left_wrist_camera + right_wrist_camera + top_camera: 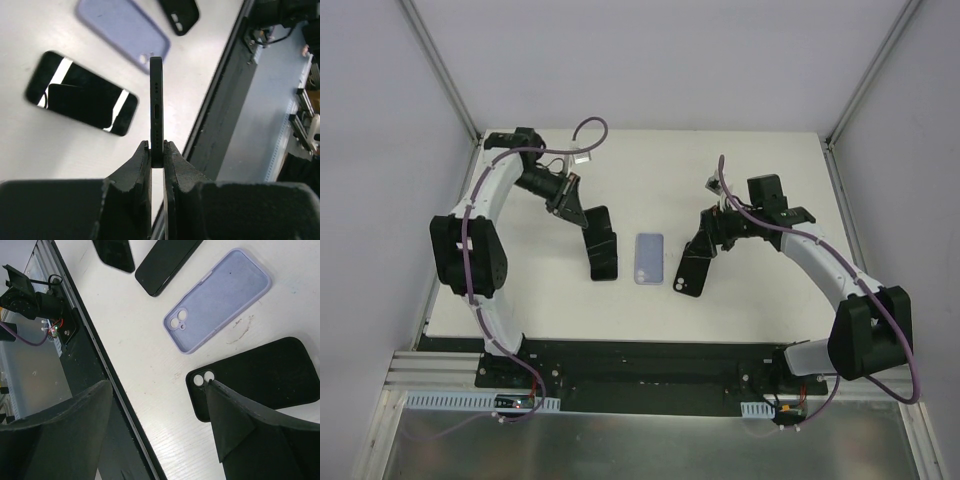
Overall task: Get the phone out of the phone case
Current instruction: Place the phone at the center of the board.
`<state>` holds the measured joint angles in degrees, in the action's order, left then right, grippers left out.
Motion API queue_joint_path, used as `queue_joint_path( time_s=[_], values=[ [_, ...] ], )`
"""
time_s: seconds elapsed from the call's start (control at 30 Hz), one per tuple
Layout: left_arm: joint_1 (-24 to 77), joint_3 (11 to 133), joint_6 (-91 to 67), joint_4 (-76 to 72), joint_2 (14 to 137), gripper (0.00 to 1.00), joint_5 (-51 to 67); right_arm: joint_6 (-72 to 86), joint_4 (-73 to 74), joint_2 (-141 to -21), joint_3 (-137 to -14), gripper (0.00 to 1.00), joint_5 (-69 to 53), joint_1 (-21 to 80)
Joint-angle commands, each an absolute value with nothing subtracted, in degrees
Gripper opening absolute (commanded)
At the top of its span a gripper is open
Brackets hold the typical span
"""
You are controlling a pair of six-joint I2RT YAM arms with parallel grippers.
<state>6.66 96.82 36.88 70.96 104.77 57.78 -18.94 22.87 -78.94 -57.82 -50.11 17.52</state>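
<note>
Now left claw (156, 150) clamps black phone (156, 100) edge-on; right claw (159, 385) open, above black case (260, 372) corner.

Robotics lab cell, white table (650, 170), plain panel walls (650, 60), aluminium frame (440, 70), exposed cables (20, 339)

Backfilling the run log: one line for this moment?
left tool: shut on black phone, held edge-on | right tool: open, near black case | purple case: empty | second phone: lying flat

On table (550, 300): lilac case (649, 258), black case (690, 272), phone (81, 93).
</note>
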Motion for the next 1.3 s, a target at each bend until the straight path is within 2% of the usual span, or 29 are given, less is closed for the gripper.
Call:
queue_joint_path(
  time_s=[0.0, 0.33, 0.63, 1.27],
  values=[
    [0.4, 98.0, 49.0, 92.5, 108.0, 0.0, 56.1, -18.5, 20.6, -78.8, -56.6, 0.82, -52.0, 18.0],
    [-8.5, 96.8, 55.9, 96.9, 115.0, 0.0, 47.4, -17.9, 19.9, -79.5, -55.6, 0.82, -51.2, 18.2],
    [-8.6, 96.1, 55.2, 96.3, 118.5, 0.0, 45.3, -17.8, 19.4, -80.5, -55.0, 0.83, -50.9, 18.2],
    [-7.9, 95.1, 44.8, 82.2, 125.9, 0.05, 36.6, -17.1, 19.2, -82.1, -54.7, 0.85, -51.0, 18.3]
  ],
)
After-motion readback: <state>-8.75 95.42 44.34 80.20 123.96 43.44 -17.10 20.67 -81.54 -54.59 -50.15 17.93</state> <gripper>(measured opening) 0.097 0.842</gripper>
